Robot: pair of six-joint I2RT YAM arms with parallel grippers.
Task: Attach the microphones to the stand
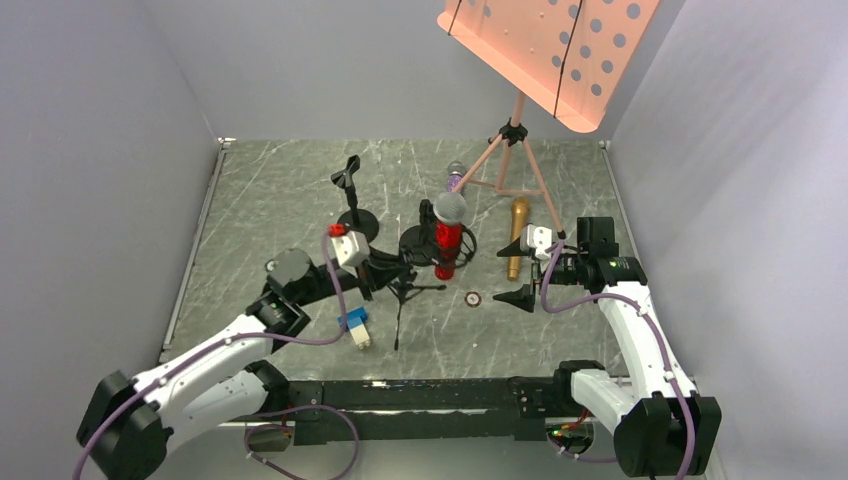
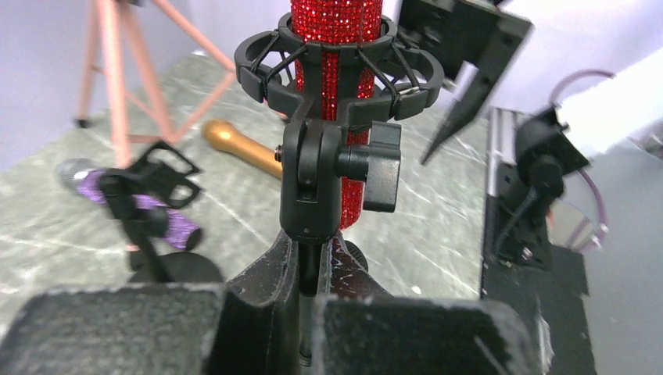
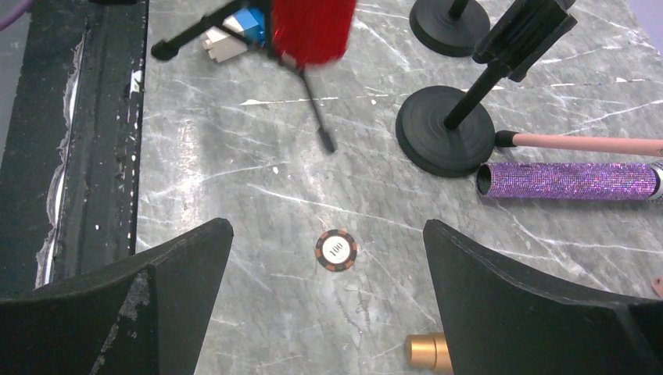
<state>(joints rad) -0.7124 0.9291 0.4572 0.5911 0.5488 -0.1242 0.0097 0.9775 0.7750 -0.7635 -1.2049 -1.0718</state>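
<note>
Three microphones share a grey marbled table (image 1: 280, 200) between pale walls. The glittery red microphone (image 1: 448, 240) stands upright in the tripod stand (image 2: 309, 180); the purple microphone (image 3: 567, 180) and gold microphone (image 1: 517, 235) lie flat by a pink music stand (image 1: 515, 150). The left claw (image 2: 306, 266) pinches the tripod stand's post. The right claw (image 3: 327, 226) gapes wide above a poker chip (image 3: 336, 250).

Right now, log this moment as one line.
left gripper: shut on stand | red microphone: in stand's cradle | right gripper: open, empty | purple microphone, gold microphone: lying on table
</note>
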